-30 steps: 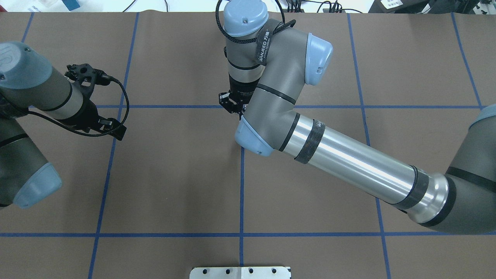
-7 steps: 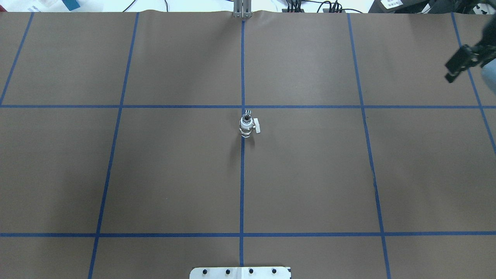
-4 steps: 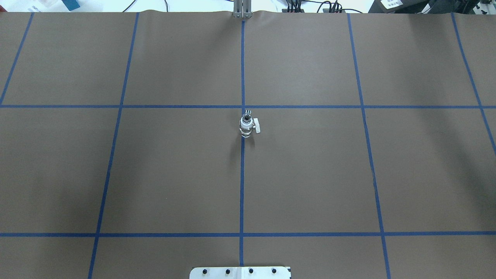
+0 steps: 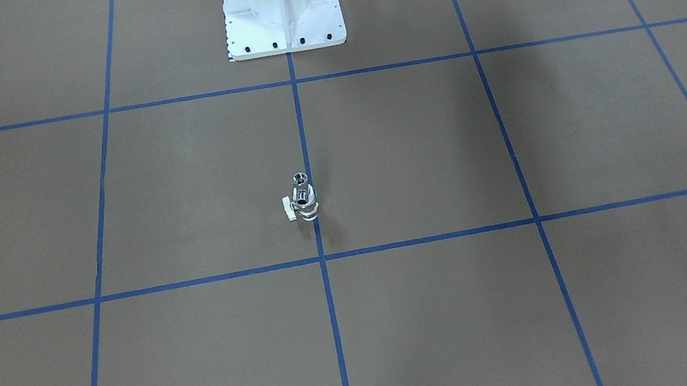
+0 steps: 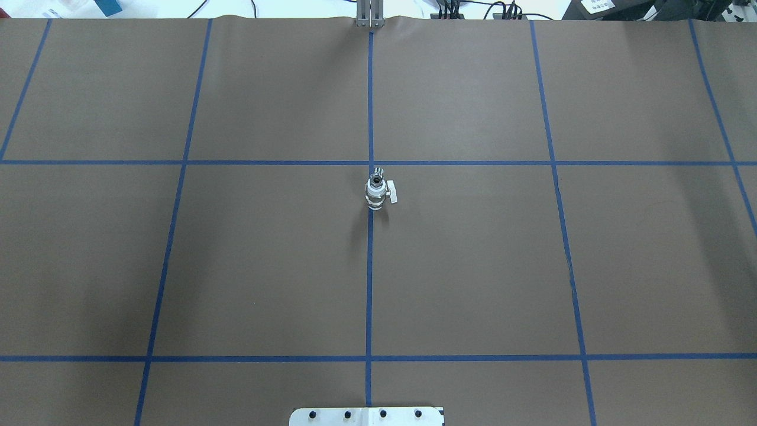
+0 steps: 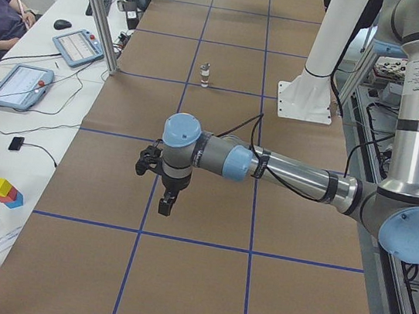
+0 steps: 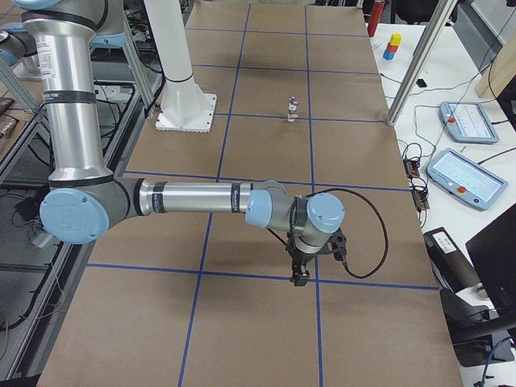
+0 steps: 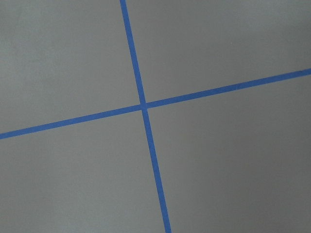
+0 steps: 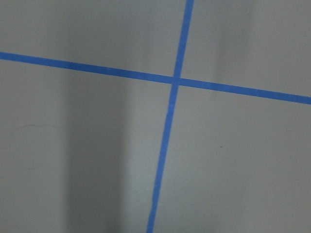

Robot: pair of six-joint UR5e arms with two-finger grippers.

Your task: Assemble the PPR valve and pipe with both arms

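Note:
The white PPR valve [image 5: 375, 195] stands upright on the brown table at the centre, its flat white handle [image 5: 392, 194] to one side. The chrome pipe [image 5: 377, 176] sits on the valve's top, bore open upward. Both also show in the front view, valve [image 4: 306, 207] and pipe [image 4: 299, 178], and small in the side views [image 6: 204, 75] [image 7: 293, 109]. My left gripper [image 6: 165, 201] shows only in the left side view, far from the valve, high over the table. My right gripper [image 7: 300, 274] shows in the right side view and at the top edge of the left one, likewise far. I cannot tell whether either is open or shut.
The white bolted pedestal [image 4: 283, 18] stands at the robot's side of the table [image 5: 366, 416]. Blue tape lines grid the brown paper. A metal post [image 5: 369, 18] stands at the far edge. Tablets [image 7: 459, 173] and coloured blocks [image 6: 5, 192] lie on the side benches. Both wrist views show only paper and tape.
Both arms have pulled back out of the overhead view; the right gripper left its right edge within the last second. The valve with the pipe on it stands free and has not moved.

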